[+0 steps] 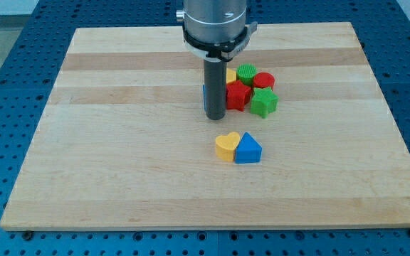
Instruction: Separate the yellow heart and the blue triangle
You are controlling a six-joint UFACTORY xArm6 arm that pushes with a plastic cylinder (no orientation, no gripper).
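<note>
A yellow heart and a blue triangle lie side by side and touching, a little below the board's middle. The heart is on the left, the triangle on the right. My tip is the lower end of the dark rod. It stands above the pair in the view, slightly to the left of the heart, with a gap of bare wood between them.
A cluster of blocks sits right of the rod: a red star-like block, a green star, a red cylinder, a green cylinder, a yellow block. A blue block is mostly hidden behind the rod. The wooden board rests on a blue perforated table.
</note>
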